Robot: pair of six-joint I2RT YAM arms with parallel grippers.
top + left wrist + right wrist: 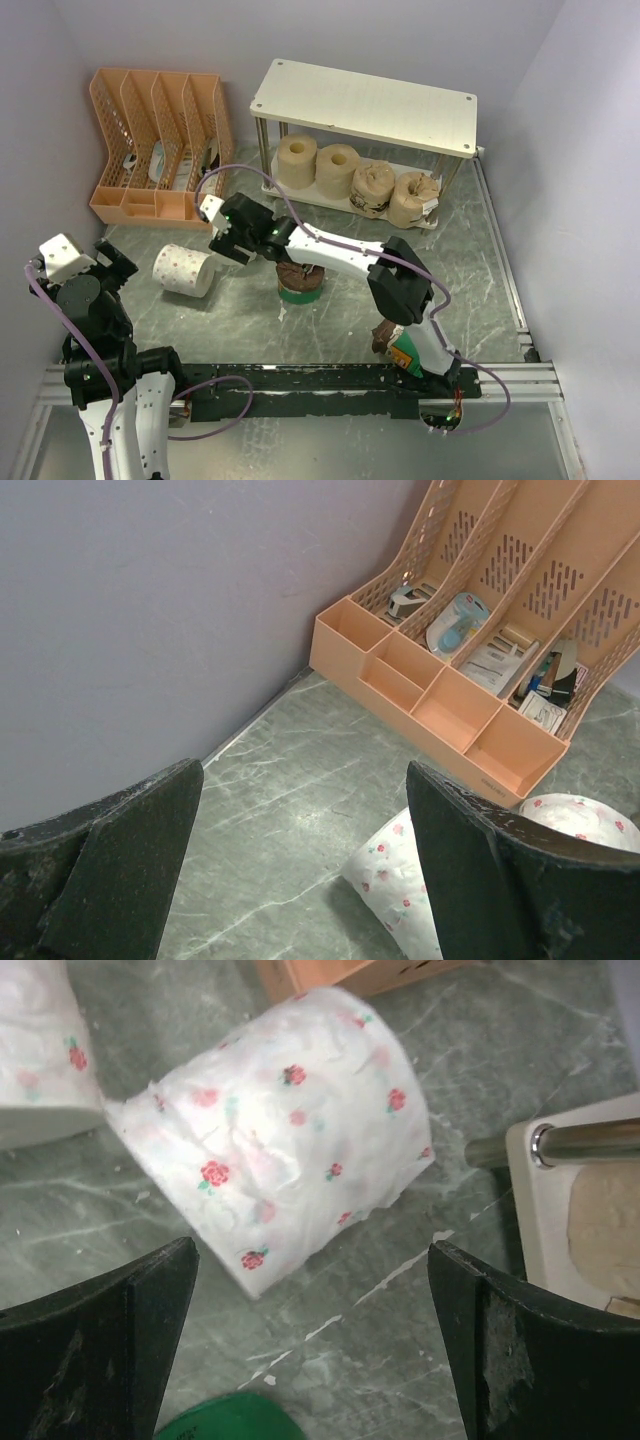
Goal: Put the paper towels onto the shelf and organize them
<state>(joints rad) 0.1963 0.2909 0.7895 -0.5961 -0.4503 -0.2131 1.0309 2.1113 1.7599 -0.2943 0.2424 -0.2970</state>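
The shelf (365,105) stands at the back with four beige paper towels (355,178) on its lower board. A white flowered roll (280,1130) lies on its side just ahead of my right gripper (310,1290), which is open and apart from it. In the top view that gripper (222,232) hides this roll. A second white roll (183,270) lies to the left; it also shows by my open left gripper (305,780) as a roll (395,880) partly behind the right finger. A green-banded roll (300,283) stands under the right arm. Another dark roll (392,345) sits near the right arm's base.
An orange slotted organizer (160,145) with small items stands at the back left, against the wall. The shelf's corner leg (590,1142) is close to the right of my right gripper. Grey walls bound the table on the left, the back and the right.
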